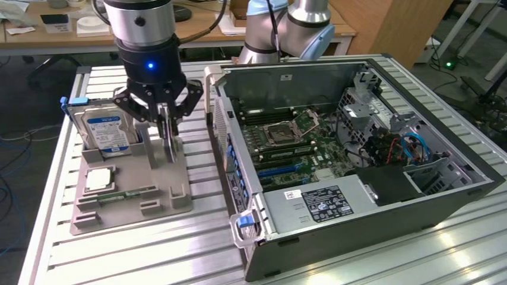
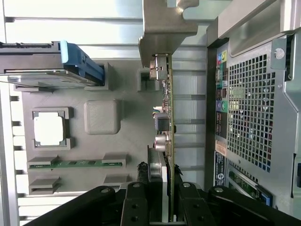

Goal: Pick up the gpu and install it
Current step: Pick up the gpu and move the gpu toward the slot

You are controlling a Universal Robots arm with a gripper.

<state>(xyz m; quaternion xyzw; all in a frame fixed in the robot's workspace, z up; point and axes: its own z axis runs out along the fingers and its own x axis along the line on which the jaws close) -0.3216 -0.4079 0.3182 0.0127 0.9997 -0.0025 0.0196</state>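
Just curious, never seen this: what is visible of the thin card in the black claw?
The thin dark graphics card stands upright on edge, green board with small components and a pale metal bracket at one end. The black gripper clamps it from above over the grey holder tray beside the open computer case.

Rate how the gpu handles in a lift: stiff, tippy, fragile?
Probably stiff: the gpu is a thin board standing on edge. Likely end-heavy, with the metal bracket far from the claw, so it may tilt. Exposed components look fragile.
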